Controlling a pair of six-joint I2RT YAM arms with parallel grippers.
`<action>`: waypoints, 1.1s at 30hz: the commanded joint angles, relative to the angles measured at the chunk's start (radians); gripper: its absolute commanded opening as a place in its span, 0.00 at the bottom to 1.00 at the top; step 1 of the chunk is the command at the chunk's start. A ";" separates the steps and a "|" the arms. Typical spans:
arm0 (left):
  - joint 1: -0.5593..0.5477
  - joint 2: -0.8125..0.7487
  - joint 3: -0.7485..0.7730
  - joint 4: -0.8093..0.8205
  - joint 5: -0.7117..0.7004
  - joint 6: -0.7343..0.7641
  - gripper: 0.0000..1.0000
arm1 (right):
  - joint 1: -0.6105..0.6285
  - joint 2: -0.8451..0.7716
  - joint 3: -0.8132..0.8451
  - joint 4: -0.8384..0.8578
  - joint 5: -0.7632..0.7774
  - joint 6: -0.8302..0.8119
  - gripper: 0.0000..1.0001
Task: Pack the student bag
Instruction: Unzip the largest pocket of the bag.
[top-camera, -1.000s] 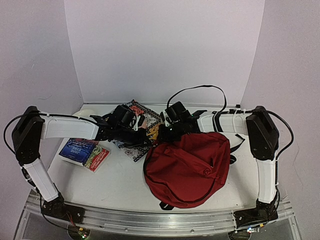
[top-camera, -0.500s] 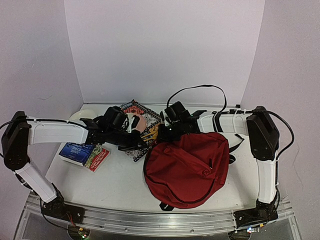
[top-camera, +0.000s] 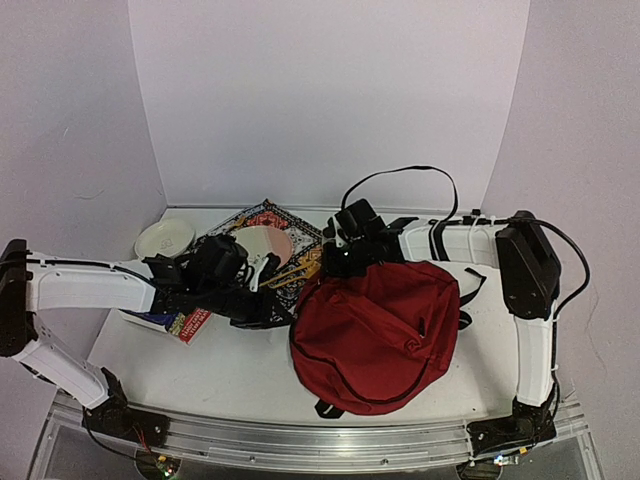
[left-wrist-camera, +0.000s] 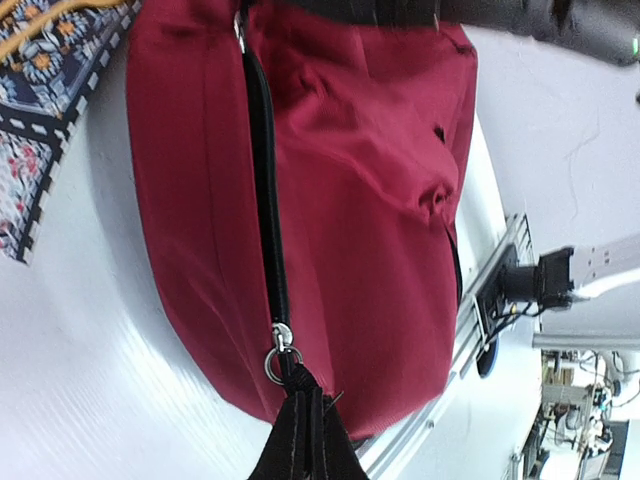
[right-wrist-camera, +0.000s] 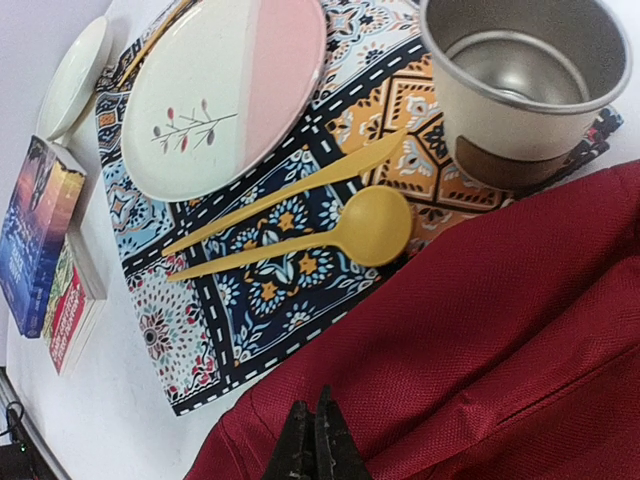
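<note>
Soft, woven dark-red student bag. Left gripper pinched shut on its metal-ringed zipper pull, right gripper clamped on its fabric. Book lettering unreadable.

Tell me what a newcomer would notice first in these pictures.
The dark-red student bag dominates, slumped right of centre, with the right claw pinching its fabric at the far edge and the left claw shut on its zipper pull. Behind it to the left lies a bright patterned mat carrying a plate, yellow cutlery and a metal cup.
</note>
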 joint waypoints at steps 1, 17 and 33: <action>-0.062 -0.077 -0.049 0.018 0.015 -0.034 0.00 | -0.032 -0.025 0.038 -0.014 0.071 -0.013 0.00; -0.181 -0.108 -0.078 0.050 -0.128 -0.107 0.22 | -0.034 -0.056 0.023 -0.017 -0.014 -0.034 0.07; 0.033 -0.164 0.017 -0.106 -0.156 0.003 0.61 | 0.116 -0.360 -0.262 -0.044 0.116 -0.028 0.42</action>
